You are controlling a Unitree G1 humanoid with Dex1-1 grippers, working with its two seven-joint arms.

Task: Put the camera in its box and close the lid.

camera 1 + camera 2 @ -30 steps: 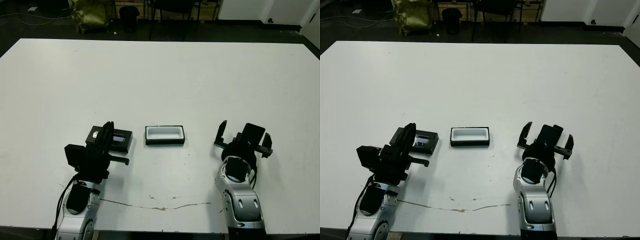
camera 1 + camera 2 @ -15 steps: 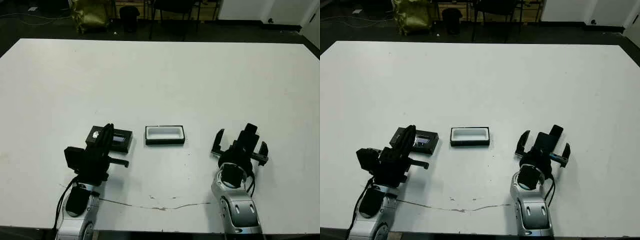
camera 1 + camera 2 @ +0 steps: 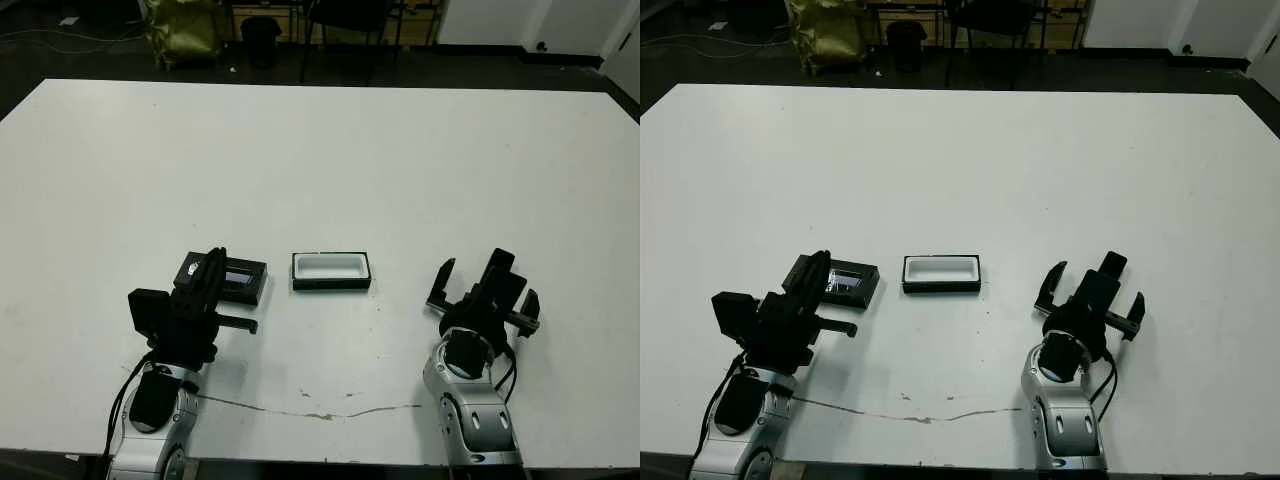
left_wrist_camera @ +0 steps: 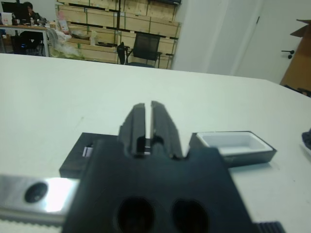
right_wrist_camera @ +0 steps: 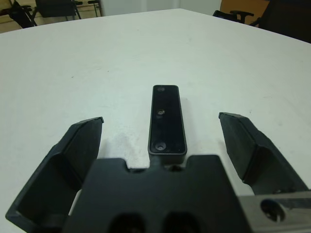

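The white table [image 3: 320, 150] carried everything near its front edge. The right gripper [image 5: 165, 145] stood with its fingers spread wide, grasping nothing; the camera [image 5: 167, 119] lay flat on the table between them, just past the gripper's body. The left gripper [image 4: 148, 121] had its fingers pressed nearly together, empty, hovering over the lid [image 3: 240, 280]. Between lid and camera sat the box [image 3: 331, 270], uncovered, its white lining bare, well apart from the camera.
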